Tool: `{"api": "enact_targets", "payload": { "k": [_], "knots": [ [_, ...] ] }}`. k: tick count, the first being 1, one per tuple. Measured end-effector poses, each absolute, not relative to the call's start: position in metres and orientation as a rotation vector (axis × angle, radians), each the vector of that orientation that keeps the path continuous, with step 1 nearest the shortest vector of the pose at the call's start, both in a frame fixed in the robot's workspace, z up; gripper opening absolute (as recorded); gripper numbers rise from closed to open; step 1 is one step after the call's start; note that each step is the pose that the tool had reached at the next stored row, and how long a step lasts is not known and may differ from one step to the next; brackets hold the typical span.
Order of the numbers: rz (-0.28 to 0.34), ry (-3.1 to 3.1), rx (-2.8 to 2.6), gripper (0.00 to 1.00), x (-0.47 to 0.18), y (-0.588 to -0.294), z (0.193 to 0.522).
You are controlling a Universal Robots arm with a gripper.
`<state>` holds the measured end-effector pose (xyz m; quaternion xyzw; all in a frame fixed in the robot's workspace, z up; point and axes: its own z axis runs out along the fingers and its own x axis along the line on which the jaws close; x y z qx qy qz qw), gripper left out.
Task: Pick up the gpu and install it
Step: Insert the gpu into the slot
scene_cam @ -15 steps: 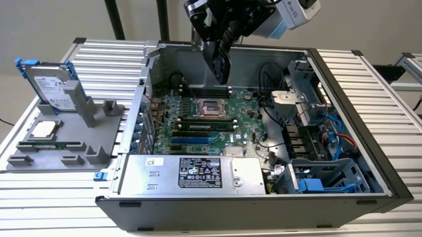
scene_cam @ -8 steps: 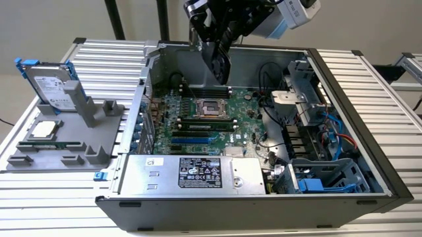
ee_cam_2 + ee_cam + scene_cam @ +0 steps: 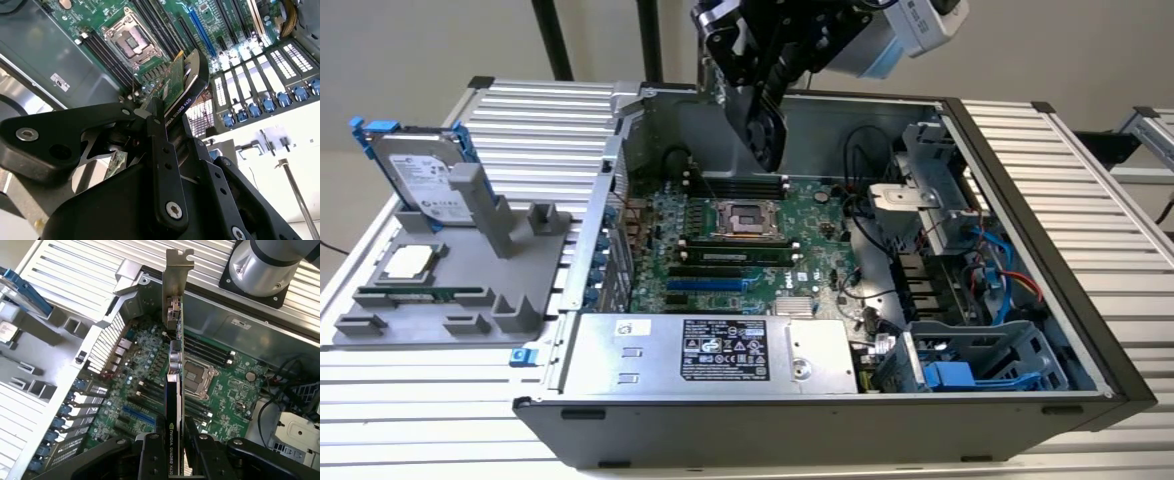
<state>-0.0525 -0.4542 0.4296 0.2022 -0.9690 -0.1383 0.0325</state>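
Exterior view: an open computer case (image 3: pixel 854 425) lies on its side on a slatted metal worktop (image 3: pixel 1067 150), with its motherboard (image 3: pixel 734 235) facing up. The arm enters at the top of the frame. Its claw (image 3: pixel 771 70) is closed on the gpu (image 3: pixel 767 135), which hangs on edge over the far part of the motherboard with its dark cooler towards the camera. The card looks clear of the motherboard, though this angle does not make the gap certain. On the exterior view's left a grey holder (image 3: pixel 400 335) carries an upright hard drive (image 3: pixel 420 175) in a blue frame and a thin memory stick (image 3: pixel 427 295) lying flat.

The first wrist view looks along the card from the claw end, which the exterior view cannot do. It shows the card edge-on, with the black cooler on one side and the green board on the other. The silver end bracket (image 3: pixel 176 270) is at the tip farthest from the claw. Two black fingers (image 3: pixel 150 452) press on opposite faces of the card. Beneath it lie the processor socket (image 3: pixel 197 375) and the long slots.

The second wrist view looks from the other side. It shows the green face of the card tilted over the socket, and a row of blue latches (image 3: pixel 270 105) along the case's slotted rear wall.
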Motion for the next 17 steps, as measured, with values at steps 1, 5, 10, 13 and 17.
{"api": "enact_targets", "payload": {
  "k": [1,5,10,13,17],
  "knots": [
    [-0.425,-2.981,0.629,0.00,-0.0525,-0.4542,0.4296],
    [-0.424,-2.972,0.658,0.00,-0.0525,-0.4541,0.4296],
    [-0.422,-2.958,0.700,0.00,-0.0525,-0.4541,0.4296],
    [-0.420,-2.949,0.727,0.00,-0.0522,-0.4542,0.4297],
    [-0.419,-2.939,0.758,0.00,-0.0514,-0.4541,0.4297]
  ]
}}
